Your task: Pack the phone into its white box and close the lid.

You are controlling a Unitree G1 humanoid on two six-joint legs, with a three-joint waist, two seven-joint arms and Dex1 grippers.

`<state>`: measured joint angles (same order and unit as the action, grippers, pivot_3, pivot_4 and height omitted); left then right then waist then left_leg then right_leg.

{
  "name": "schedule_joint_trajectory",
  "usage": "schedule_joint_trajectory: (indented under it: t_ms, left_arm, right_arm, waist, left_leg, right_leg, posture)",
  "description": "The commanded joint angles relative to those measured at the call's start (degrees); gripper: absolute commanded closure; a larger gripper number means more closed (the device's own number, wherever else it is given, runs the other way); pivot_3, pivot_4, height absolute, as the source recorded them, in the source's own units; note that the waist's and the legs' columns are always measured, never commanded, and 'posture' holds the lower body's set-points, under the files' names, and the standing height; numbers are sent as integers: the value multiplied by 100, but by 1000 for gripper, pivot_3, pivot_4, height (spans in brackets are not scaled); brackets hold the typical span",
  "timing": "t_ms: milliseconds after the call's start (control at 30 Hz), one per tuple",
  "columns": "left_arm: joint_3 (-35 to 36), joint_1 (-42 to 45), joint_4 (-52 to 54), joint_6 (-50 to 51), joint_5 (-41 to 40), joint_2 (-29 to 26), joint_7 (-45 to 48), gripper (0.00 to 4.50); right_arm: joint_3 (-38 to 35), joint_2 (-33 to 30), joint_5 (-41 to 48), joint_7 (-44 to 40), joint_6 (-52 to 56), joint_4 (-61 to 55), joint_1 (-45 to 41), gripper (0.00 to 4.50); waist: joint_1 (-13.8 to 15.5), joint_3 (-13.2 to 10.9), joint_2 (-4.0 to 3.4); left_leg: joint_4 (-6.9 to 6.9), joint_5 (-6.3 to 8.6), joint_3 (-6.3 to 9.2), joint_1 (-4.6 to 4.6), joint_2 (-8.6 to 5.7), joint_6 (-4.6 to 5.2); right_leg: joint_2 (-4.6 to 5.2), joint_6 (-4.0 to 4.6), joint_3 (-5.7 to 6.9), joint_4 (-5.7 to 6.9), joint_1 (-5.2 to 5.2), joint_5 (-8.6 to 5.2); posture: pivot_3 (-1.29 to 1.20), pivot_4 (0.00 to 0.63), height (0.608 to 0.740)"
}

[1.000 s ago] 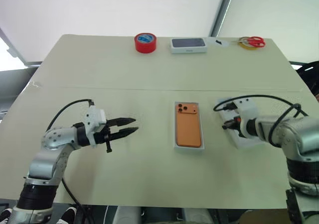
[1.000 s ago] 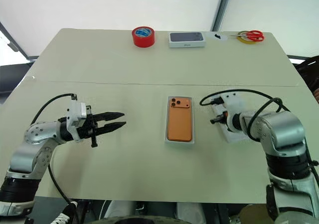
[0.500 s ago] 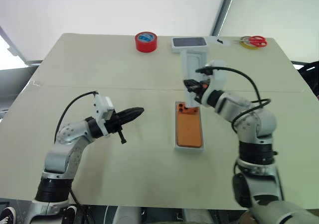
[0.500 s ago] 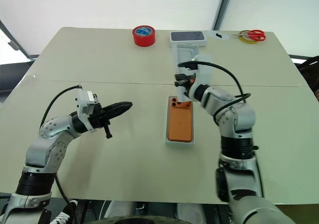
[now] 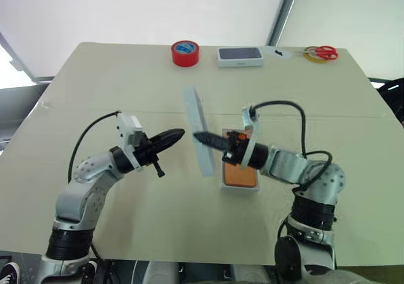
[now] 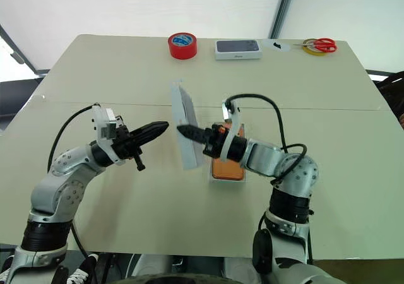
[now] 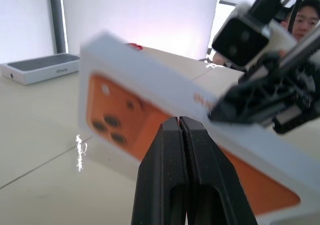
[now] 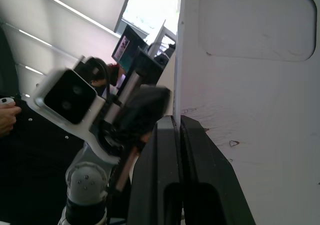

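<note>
The lid (image 5: 196,117) hangs on edge in the air above the table's middle, with my right gripper (image 5: 198,136) shut on its rim. In the left wrist view its outer face with the orange phone print (image 7: 125,125) is turned toward my left gripper (image 7: 180,121), which is shut and empty. The left gripper (image 5: 180,133) points at the lid from a short way off. In the right wrist view the lid's pale inside (image 8: 250,85) stands beside my fingers (image 8: 165,135). The orange phone (image 5: 238,174) lies in the white box (image 5: 240,187) on the table, partly hidden behind my right wrist.
At the table's far edge stand a red tape roll (image 5: 184,53), a white box with a dark phone print (image 5: 239,56), and red scissors (image 5: 322,52) on a yellow ring. A person (image 7: 306,15) shows beyond the table.
My right arm swung the lid from the table's right side, up past the box, to the left, turning it on edge. The left gripper shut and rose a little.
</note>
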<state>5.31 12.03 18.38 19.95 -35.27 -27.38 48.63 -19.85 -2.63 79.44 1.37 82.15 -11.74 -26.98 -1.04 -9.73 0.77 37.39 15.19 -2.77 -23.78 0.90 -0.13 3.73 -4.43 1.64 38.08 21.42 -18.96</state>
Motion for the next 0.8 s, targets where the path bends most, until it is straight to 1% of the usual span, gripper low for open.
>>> schedule_joint_trajectory:
  t_ms: [33,200,267,333,400,467,533,633,700,767,800]
  left_arm:
    - [71,-108,203,-83,-55,-52,36,4434]
    - [-284,-380,0,-274,355,1,52,4434]
    - [-552,-464,-224,-595,725,76,79,4434]
    - [-732,-432,-470,-808,976,279,-76,4434]
    - [-785,-305,-661,-747,953,516,-208,4434]
    - [-812,-184,-805,-794,1029,685,-288,4434]
    - [-903,-3,-940,-858,1113,833,-319,4434]
    - [-992,163,-1166,-859,1153,949,-238,4500]
    - [-1053,266,-1282,-865,1173,1040,-217,4500]
    - [-1155,375,-1435,-953,1268,1139,-219,4500]
    - [-1204,427,-1500,-952,1275,1202,-212,4500]
  right_arm:
    - [141,-254,777,519,-97,124,55,4500]
    - [453,-414,1149,1156,-493,481,179,4500]
    - [553,-521,1305,1389,-632,581,278,4500]
    - [647,-650,1358,1418,-724,625,374,4500]
    - [706,-750,1456,1562,-901,738,431,4500]
    - [810,-900,1139,1559,-1040,742,403,4500]
    - [744,-997,1054,1530,-1237,949,353,4500]
    - [769,-1172,1210,1421,-1297,1052,392,3555]
    - [775,-1309,1404,1257,-1273,1012,432,2591]
    - [757,-1596,1199,1044,-1296,937,427,1447]
    - [706,-1800,1042,870,-1320,958,419,1014]
  waist:
    - [1,1,-2]
    - [10,3,-3]
    - [28,4,-3]
    - [53,6,-2]
    - [51,9,2]
    - [39,11,2]
    - [31,16,-1]
    - [39,25,1]
    - [46,26,1]
    - [44,25,0]
    - [47,25,0]
  left_leg:
    - [0,0,0,0,0,0]
    - [-1,0,-1,4,0,1]
    - [-1,0,-1,4,-1,1]
    - [0,1,-1,4,-2,2]
    - [2,2,0,3,-3,4]
    - [3,2,0,3,-3,4]
    - [2,2,0,5,-2,4]
    - [3,2,1,10,-1,4]
    - [3,2,0,14,-1,5]
    - [2,2,0,14,-1,5]
    - [2,3,0,12,-1,5]
  right_leg:
    - [0,0,0,0,0,0]
    - [-4,0,0,0,-1,0]
    - [-4,0,0,-1,-2,0]
    - [-3,0,0,-2,-5,0]
    - [-1,0,0,-3,-7,0]
    - [-1,-1,0,-3,-8,0]
    - [-2,-1,0,-3,-8,0]
    - [-4,-1,0,-2,-14,0]
    - [-4,-1,0,-3,-19,0]
    - [-4,-1,0,-5,-19,0]
    - [-4,-1,0,-6,-18,0]
  posture:
    - [0,150,740]
    - [0,150,740]
    - [0,150,740]
    - [0,150,740]
    - [0,150,740]
    - [0,150,740]
    - [0,150,740]
    - [0,150,740]
    - [0,150,740]
    - [0,150,740]
    - [0,150,740]
